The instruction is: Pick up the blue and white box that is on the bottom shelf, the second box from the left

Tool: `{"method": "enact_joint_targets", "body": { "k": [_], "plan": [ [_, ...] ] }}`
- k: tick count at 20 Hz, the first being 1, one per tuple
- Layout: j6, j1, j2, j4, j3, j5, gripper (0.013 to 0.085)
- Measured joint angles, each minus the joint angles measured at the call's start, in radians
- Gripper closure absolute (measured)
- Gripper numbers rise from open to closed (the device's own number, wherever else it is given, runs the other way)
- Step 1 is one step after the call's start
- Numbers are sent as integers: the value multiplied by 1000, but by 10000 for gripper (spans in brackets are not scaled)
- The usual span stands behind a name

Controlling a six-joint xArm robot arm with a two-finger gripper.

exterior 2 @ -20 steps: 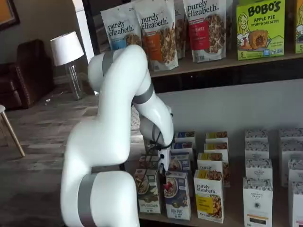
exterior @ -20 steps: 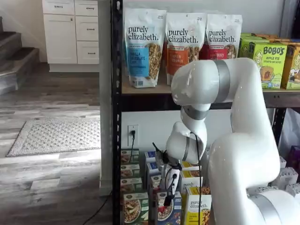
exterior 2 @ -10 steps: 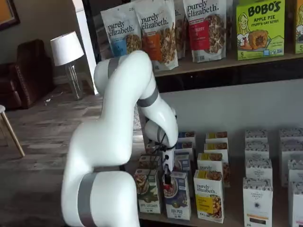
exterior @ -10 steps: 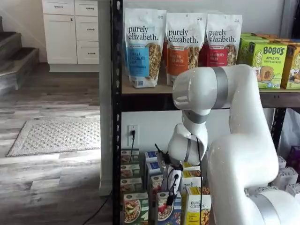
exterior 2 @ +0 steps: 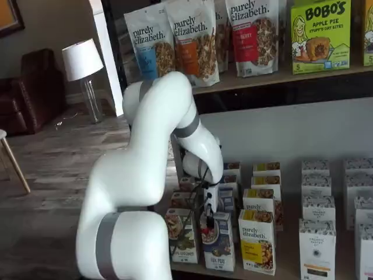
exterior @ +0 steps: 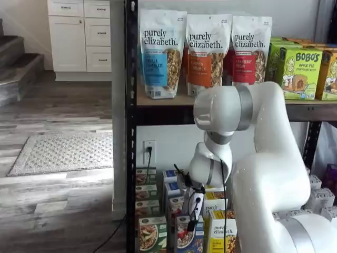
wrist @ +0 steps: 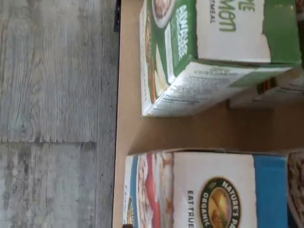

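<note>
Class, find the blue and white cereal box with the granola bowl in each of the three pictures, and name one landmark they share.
Wrist view: the blue and white cereal box lies across the frame, seen from above.
A shelf view: front of its row, partly behind the arm.
A shelf view: front row, beside the yellow box.
Shared landmark: the green-trimmed cardboard box next to it.

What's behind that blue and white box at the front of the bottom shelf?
More boxes of the same kind stand in a row behind the blue and white box, running toward the back wall. The robot arm covers part of that row, so how many cannot be told.
</note>
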Motion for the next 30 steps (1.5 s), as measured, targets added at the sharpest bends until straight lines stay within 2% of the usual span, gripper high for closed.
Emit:
{"method": "enact_joint_targets", "body": {
  "k": [10,15,21,24,26,27,30],
  "plan": [
    [128,-12,63,-151,-106,106,130],
    [181,-10,77,-208,-129,135,130],
    [220,-8,82,-251,-139,156,130],
    [224,-7,82,-256,-137,158,130],
    [222,-6,81,-253,-134,156,210],
    [222,-6,80,-252,-132,154,210],
    [224,-4,78,-252,-126,150,290]
  ]
}}
